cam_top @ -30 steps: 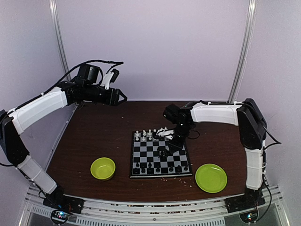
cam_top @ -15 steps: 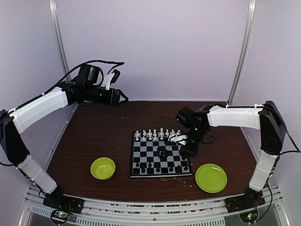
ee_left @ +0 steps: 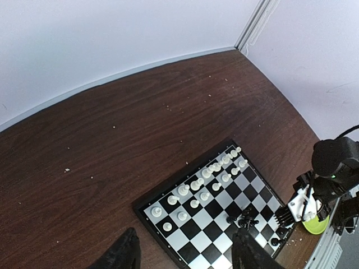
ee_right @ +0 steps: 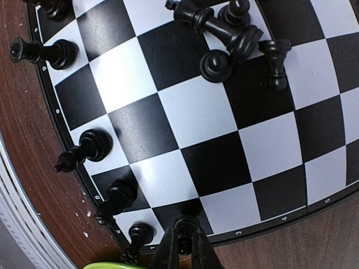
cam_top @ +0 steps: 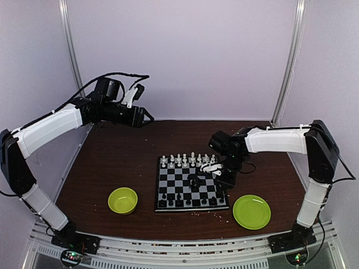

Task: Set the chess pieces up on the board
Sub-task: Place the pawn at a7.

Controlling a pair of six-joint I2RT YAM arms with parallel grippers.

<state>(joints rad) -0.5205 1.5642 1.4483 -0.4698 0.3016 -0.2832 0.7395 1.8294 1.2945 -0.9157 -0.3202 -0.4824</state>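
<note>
**Fig.** Right gripper (ee_right: pixel 182 238), jaws together, sits low at the 3 o'clock edge of the board (cam_top: pixel 174 184); whether it pinches a piece cannot be told. White chess pieces (cam_top: pixel 185 161) line the 12 o'clock ranks and black chess pieces (cam_top: pixel 190 200) the 6 o'clock rank. A toppled black cluster (ee_right: pixel 227 36) lies mid-board. Best practice: descend vertically and take one piece, clear of its neighbours. Open table lies toward 9 o'clock; the green plate (cam_top: pixel 252 212) crowds 4 o'clock. Left gripper (cam_top: pixel 146 117), jaws wide apart, hangs far off at 10 o'clock.

Glossy plastic chess pieces (ee_right: pixel 92 147), smooth sheeny board (ee_right: pixel 190 112), dark wood-grain table (ee_left: pixel 112 140).
</note>
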